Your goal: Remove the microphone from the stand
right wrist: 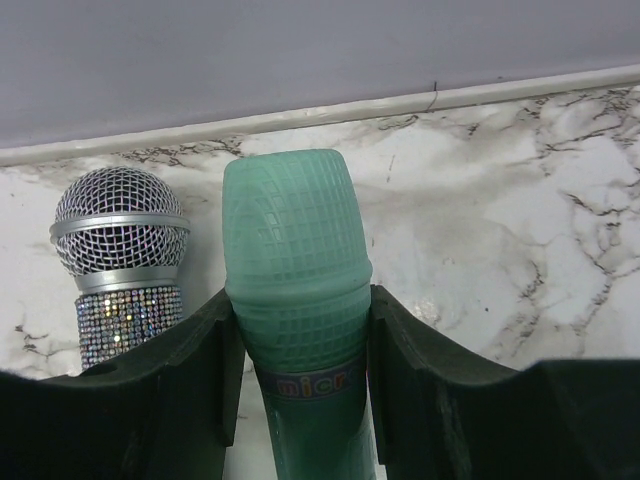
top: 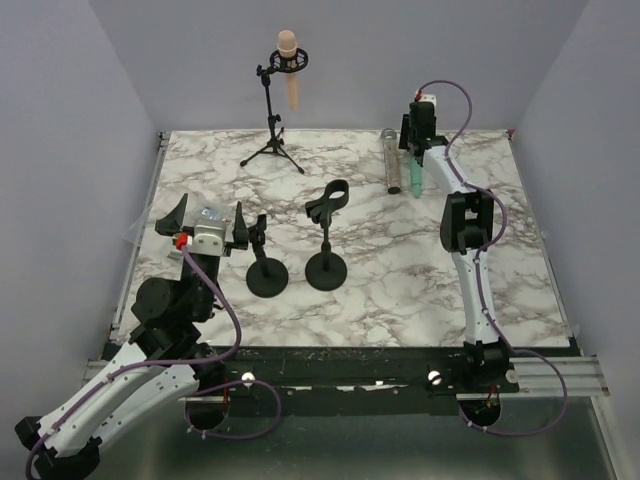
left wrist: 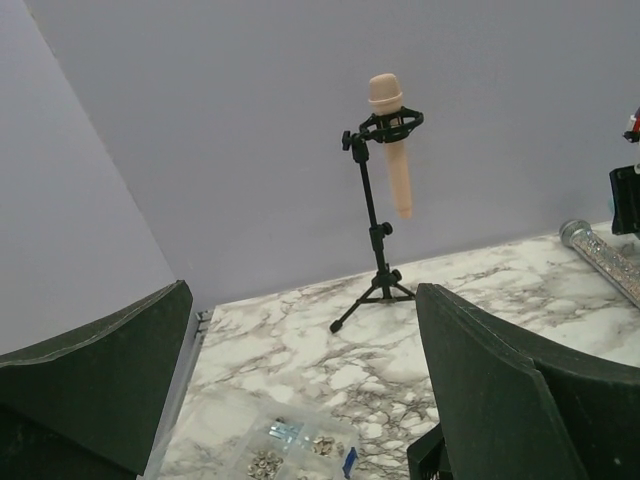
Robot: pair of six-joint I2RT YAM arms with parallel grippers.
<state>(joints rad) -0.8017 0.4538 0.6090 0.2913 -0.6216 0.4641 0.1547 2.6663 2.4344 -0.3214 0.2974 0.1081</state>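
Peach microphone point(top: 291, 75) hangs head-up in the clip of a tripod stand point(top: 272, 125) at 12 o'clock on the marble surface point(top: 400, 260), close to the back wall and well apart from both arms. Only the overhead view shows the whole layout: an empty round-base stand point(top: 267, 265) and a second round-base stand point(top: 326, 240) just beside it near the centre, and a green microphone point(top: 415, 182) held beside a silver microphone point(top: 391, 160) at 1 o'clock.

The left wrist view adds what the overhead cannot resolve: a clear packet of small metal parts point(left wrist: 290, 445) low in its frame, seen between the fingers of the left end effector point(left wrist: 302, 300), and the tripod's splayed feet resting on the marble. Only the right wrist view shows the grip closely. The right end effector point(right wrist: 297, 320) is clamped on the green microphone just below its ribbed head, with its fingers point(right wrist: 195, 380) pressed to either side. The silver microphone, its handle studded with rhinestones, lies just at 9 o'clock of the green one; whether they touch I cannot tell.

The left arm is folded low at 7 o'clock, its wrist raised and aimed toward 12 o'clock, its fingers spread wide with nothing between them. The right arm reaches from its base at 5 o'clock, almost fully stretched, to 1 o'clock, the wrist tipped down toward the surface
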